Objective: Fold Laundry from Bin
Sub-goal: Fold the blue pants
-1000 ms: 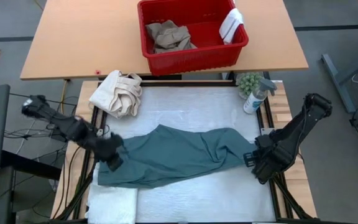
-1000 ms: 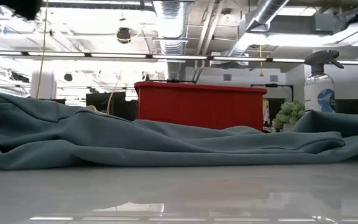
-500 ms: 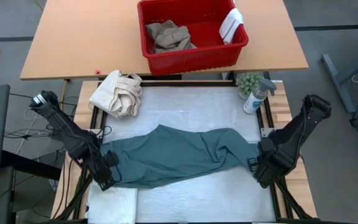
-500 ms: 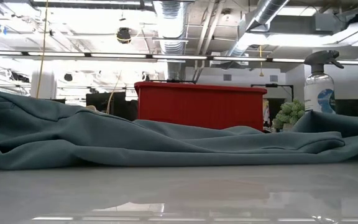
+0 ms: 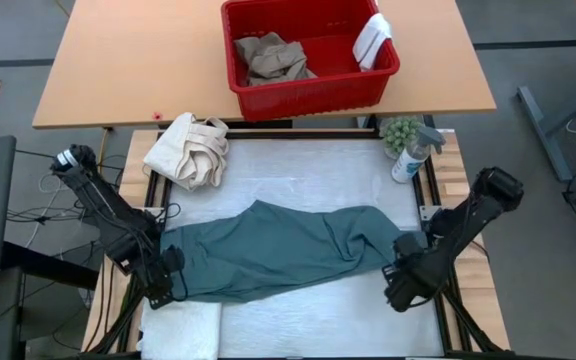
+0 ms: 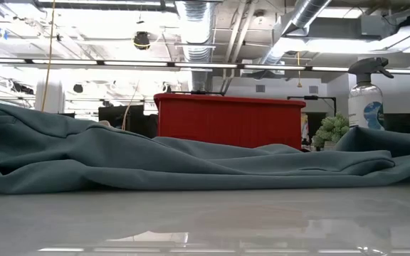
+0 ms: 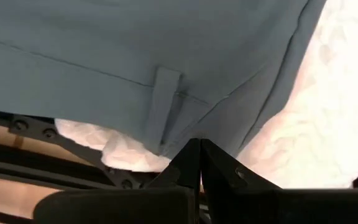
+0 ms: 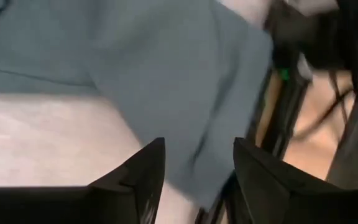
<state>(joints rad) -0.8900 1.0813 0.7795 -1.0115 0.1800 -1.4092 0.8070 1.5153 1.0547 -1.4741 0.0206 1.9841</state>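
The teal-green garment [image 5: 283, 250] lies spread lengthwise across the white table mat [image 5: 298, 175]; it also fills the low view as the garment [image 6: 155, 160]. My left gripper [image 5: 164, 287] is shut and hovers at its left end; in the left wrist view the gripper [image 7: 199, 152] points down just short of the waistband's belt loop [image 7: 164, 106]. My right gripper [image 5: 398, 283] is open over the garment's right end [image 8: 166, 74], its gripper [image 8: 197, 177] straddling nothing. The red bin [image 5: 308, 52] on the far table holds khaki trousers [image 5: 273, 57] and a white cloth [image 5: 373, 38].
A cream canvas bundle [image 5: 193, 150] lies at the mat's far left corner. A spray bottle [image 5: 413, 155] and a small plant [image 5: 400, 130] stand at the far right. A white towel [image 5: 183, 325] lies at the near left corner, under the garment's edge.
My left gripper has swung from over the garment's left part toward the table's left and near edge and sunk, tipping more downward. My right gripper has moved down and a little toward the left and the near edge, still hovering above the garment's right end. The garment has stayed put.
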